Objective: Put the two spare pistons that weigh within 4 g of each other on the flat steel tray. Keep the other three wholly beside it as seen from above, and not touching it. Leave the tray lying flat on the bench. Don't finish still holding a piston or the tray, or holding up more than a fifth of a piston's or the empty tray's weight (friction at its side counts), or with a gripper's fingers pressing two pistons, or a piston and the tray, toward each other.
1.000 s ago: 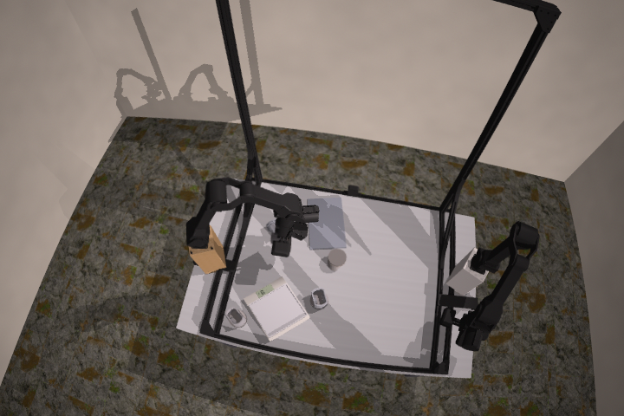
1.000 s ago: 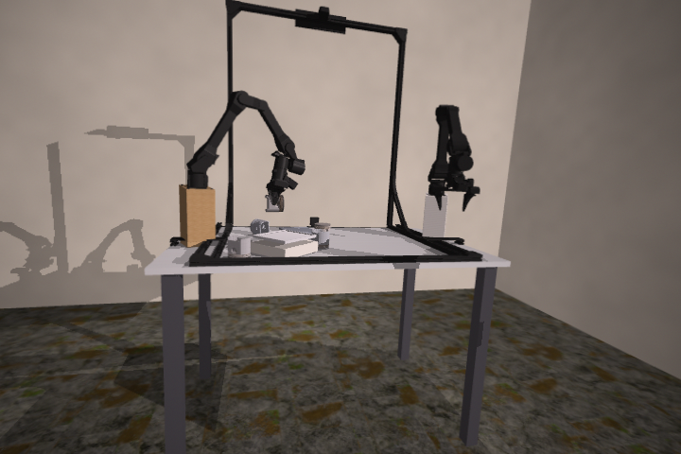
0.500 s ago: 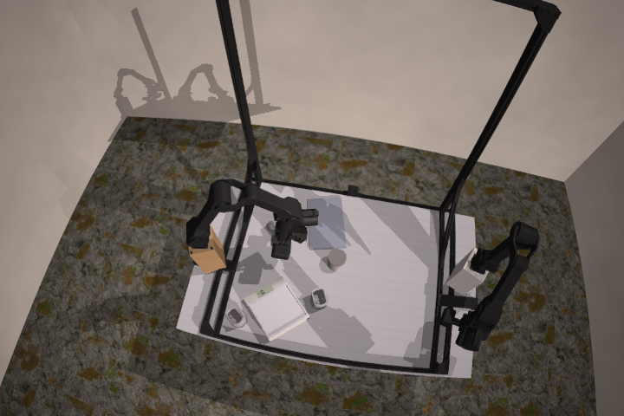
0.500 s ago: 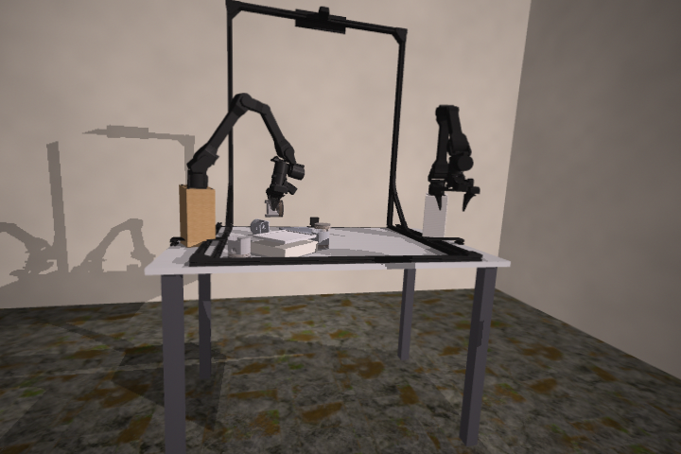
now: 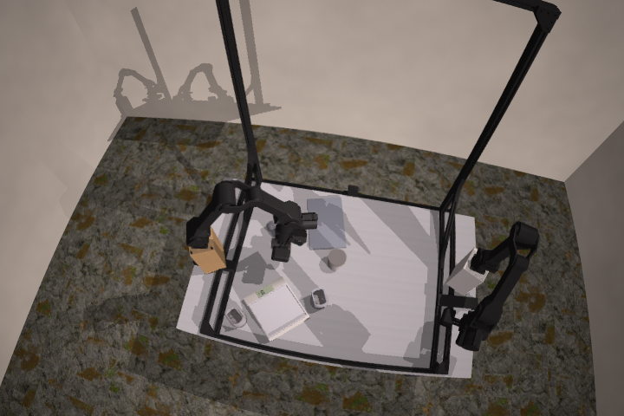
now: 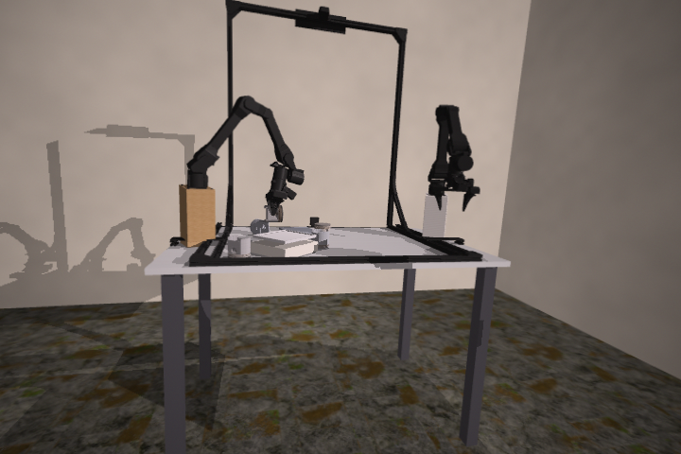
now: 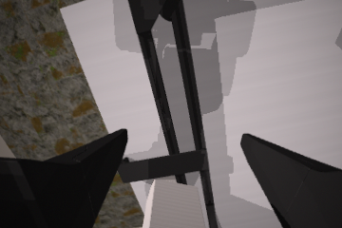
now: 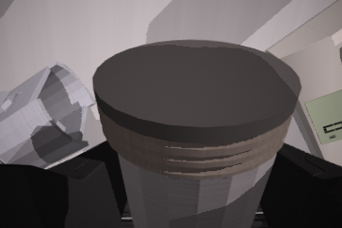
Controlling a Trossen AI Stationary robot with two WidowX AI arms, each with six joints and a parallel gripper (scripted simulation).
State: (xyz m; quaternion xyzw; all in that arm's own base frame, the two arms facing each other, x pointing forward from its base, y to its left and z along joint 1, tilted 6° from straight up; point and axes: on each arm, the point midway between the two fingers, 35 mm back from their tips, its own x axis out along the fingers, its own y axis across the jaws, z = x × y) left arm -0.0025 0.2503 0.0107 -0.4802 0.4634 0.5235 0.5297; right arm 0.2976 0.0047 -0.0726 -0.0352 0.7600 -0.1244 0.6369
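Piston (image 5: 336, 257) (image 6: 322, 225) — upright, near steel tray (image 5: 328, 225) (image 6: 303, 229)

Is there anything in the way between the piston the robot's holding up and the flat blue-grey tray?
Nothing visible stands between the held piston and the tray. A standing piston is near the tray's edge, but looks off to the side.
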